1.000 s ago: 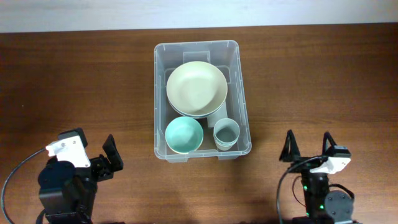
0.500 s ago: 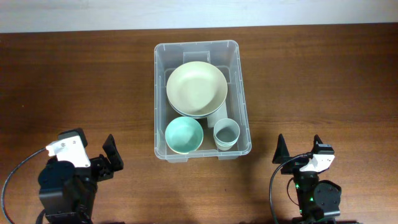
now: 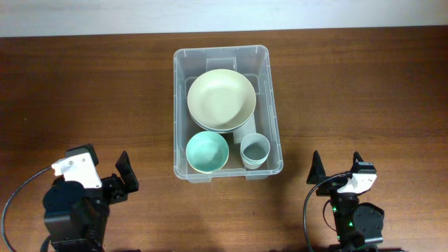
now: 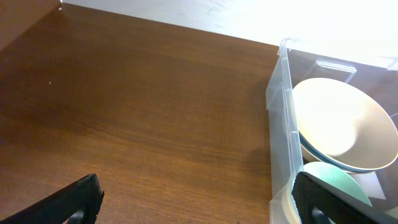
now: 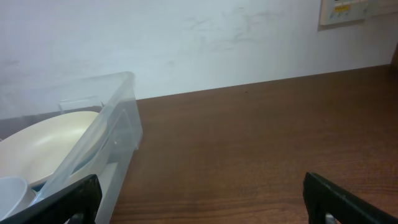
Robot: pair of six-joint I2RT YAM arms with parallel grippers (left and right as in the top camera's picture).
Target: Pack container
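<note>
The clear plastic container stands at the table's middle back. It holds a large cream bowl stacked on others, a small teal bowl and stacked pale blue cups. The container also shows in the left wrist view and in the right wrist view. My left gripper is open and empty near the front left, apart from the container; its fingertips frame bare wood in the left wrist view. My right gripper is open and empty near the front right, also over bare wood.
A white wall runs behind the table's far edge. A small wall plate sits at the upper right of the right wrist view. Brown wood lies to both sides of the container.
The right arm shifted slightly left and nearer the front edge between one second ago and half a second ago, then stayed still. The left arm and the container's contents have not moved.
</note>
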